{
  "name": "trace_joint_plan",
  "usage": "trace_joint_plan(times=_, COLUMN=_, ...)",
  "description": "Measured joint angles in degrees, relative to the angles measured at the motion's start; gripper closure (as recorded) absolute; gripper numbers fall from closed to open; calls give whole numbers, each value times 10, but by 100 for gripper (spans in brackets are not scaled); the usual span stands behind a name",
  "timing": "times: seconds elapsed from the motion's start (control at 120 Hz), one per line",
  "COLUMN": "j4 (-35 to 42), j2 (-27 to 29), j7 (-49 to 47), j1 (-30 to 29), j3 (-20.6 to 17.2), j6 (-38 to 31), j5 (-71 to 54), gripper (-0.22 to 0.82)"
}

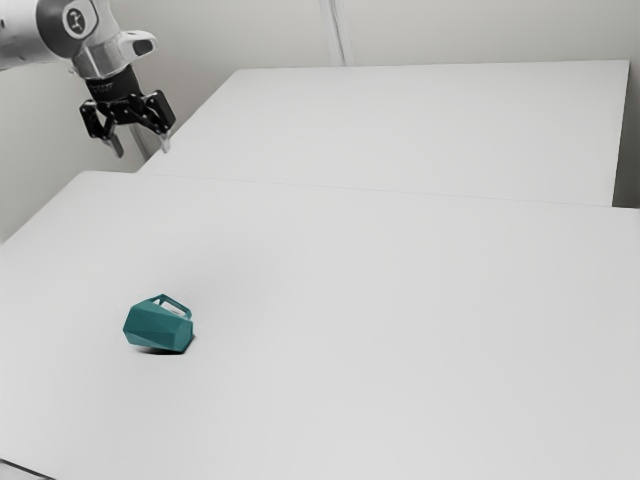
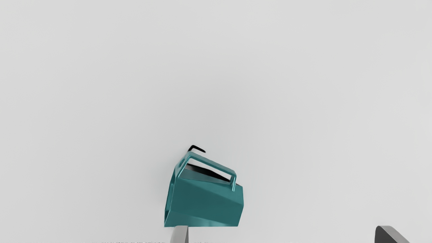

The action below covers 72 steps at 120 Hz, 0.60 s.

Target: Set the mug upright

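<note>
The teal mug (image 1: 158,327) lies on its side on the white table (image 1: 400,340), toward the exterior view's left. Its faceted body tapers from the wider open mouth to the narrower base (image 1: 183,337), with the mouth turned toward the exterior view's left and the base toward its right. The angular handle (image 2: 212,163) sticks out from the side of the body, and a dark shadow shows through its loop and under the mug. The table is smooth, plain and evenly lit. Beyond a thin seam, another flat white surface (image 1: 420,125) spreads out toward pale grey walls (image 1: 210,30), where a narrow upright strip (image 1: 337,30) runs down behind it. A thin dark line (image 1: 25,469) crosses the exterior view's lower left corner. The arm (image 1: 30,35) reaches in from the upper left, its black pincer (image 1: 142,152) raised, pointing down with a slight tilt, well apart from the mug. The pincer stands wide open with nothing held; in the wrist view its two fingers (image 2: 180,234) are far from each other, the mug nearer to one of them.
</note>
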<state>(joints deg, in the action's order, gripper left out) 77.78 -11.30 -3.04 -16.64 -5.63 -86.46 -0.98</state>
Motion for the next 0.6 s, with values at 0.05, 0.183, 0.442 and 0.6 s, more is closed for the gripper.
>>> trace_joint_plan(times=0.05, j4=1, j2=0, j7=3, j1=-1, j3=0, j6=4, j5=8, gripper=0)
trace_joint_plan(times=0.183, j4=6, j2=-2, j7=13, j1=-16, j3=3, j6=17, j5=22, gripper=0)
trace_joint_plan(times=0.442, j4=259, j2=78, j7=55, j1=-104, j3=62, j6=-61, j5=112, gripper=0)
trace_joint_plan(times=0.6, j4=312, j2=50, j7=120, j1=-163, j3=66, j6=-132, j5=201, gripper=0)
